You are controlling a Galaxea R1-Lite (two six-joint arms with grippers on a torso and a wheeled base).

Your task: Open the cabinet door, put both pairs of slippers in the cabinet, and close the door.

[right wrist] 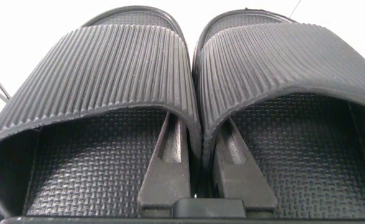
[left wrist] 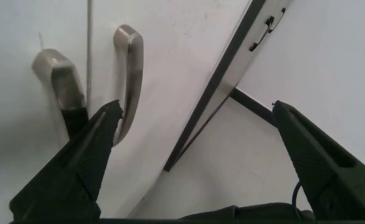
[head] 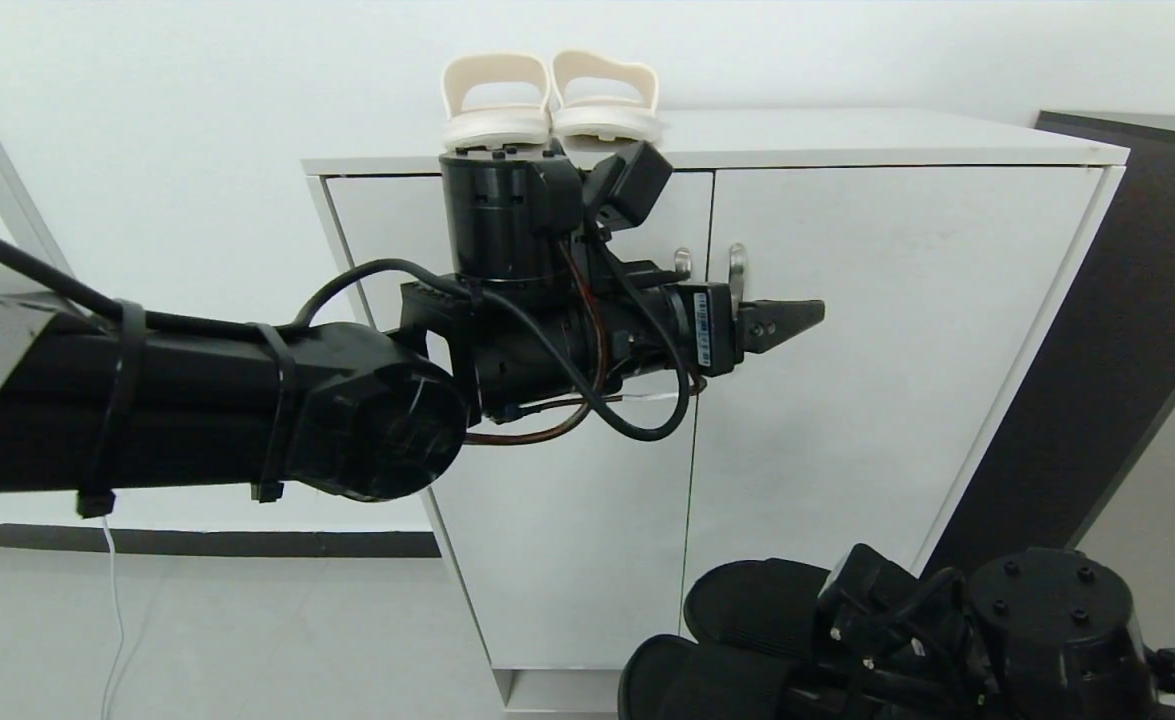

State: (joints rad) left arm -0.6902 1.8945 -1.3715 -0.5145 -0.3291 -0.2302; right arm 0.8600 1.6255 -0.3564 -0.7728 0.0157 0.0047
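so, head view: the cabinet had both doors shut. white slippers sat on top of it, and black slippers were low down by its base. left gripper was up at the handles. left wrist view: that claw was spread wide with nothing in it, one finger just beside the handles. right wrist view: right gripper had a finger inside each of the black slippers, pinching their two inner walls together.
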